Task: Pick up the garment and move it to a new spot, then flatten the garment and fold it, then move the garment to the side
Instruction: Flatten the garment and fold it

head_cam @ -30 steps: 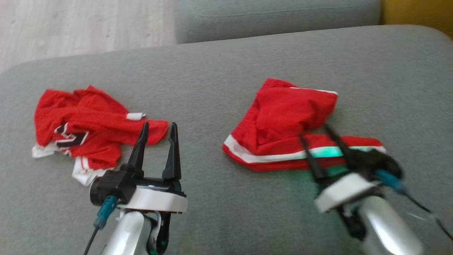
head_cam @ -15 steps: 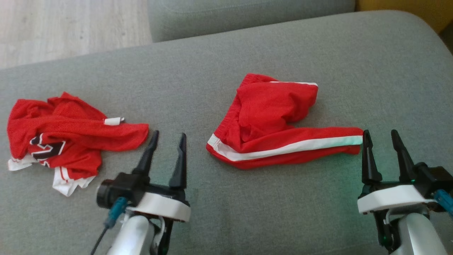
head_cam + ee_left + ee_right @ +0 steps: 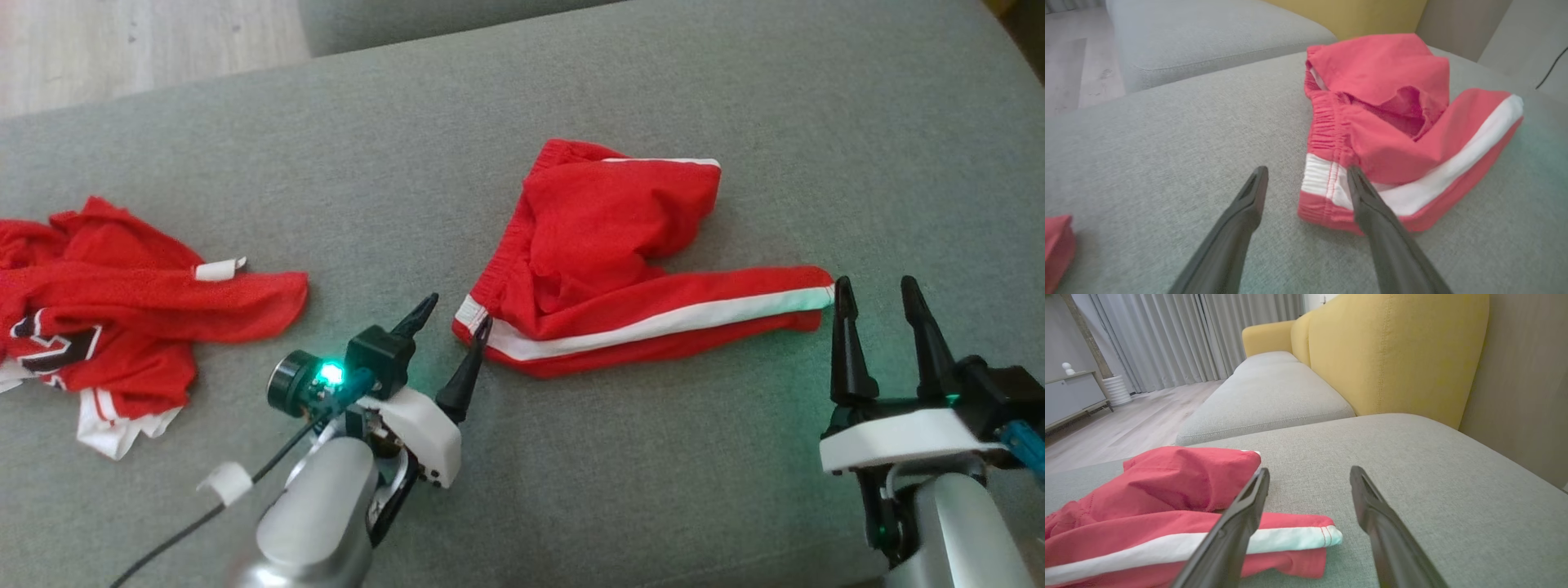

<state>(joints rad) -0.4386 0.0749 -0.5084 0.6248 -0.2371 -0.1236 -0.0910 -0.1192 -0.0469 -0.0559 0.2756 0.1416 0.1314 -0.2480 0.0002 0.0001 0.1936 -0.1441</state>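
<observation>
Left gripper wide at red shorts waistband corner, right gripper wide by leg hem; risk: pinching one layer only, shorts bunch.

The red jersey is cut off by the head view's left edge, and its dark print, folded over, cannot be read. In the right wrist view the red shorts are cropped at the left and bottom edges, and their white stripe is partly covered by 1 finger of the right gripper.
</observation>
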